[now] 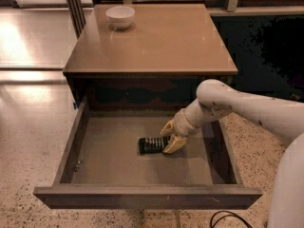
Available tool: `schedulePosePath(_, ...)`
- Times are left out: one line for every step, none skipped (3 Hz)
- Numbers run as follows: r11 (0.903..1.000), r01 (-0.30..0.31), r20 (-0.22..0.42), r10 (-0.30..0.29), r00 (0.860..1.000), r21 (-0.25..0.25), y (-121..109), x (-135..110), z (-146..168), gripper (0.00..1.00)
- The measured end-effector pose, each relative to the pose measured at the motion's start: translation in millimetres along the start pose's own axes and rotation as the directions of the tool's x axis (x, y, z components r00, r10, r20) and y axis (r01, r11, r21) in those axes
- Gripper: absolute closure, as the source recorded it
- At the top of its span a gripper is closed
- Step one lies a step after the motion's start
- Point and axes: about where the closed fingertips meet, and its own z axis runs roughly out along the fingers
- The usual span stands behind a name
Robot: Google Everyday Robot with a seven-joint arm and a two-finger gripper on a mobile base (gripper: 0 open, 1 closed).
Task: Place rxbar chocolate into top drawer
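Note:
The top drawer [95,165] is pulled wide open below the cabinet top. The rxbar chocolate [152,145], a black bar with white lettering, lies flat on the drawer's bottom near the middle. My gripper [170,137] reaches down into the drawer from the right, at the bar's right end. Its yellow fingers [174,145] stand apart, the lower one touching the bar's end, the upper one just above it. The white arm crosses the drawer's right side.
A white bowl [120,16] stands at the back left of the cabinet top [156,42]. The drawer's front panel [142,197] juts toward me. A speckled floor lies on both sides, and a black cable [228,218] lies at the bottom right.

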Motion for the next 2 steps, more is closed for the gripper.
schedulePosePath(1.0000, 0.000, 0.000, 0.000, 1.000, 0.000, 0.0, 0.0, 0.0, 0.11)
schedulePosePath(1.0000, 0.000, 0.000, 0.000, 1.000, 0.000, 0.1, 0.0, 0.1, 0.00)
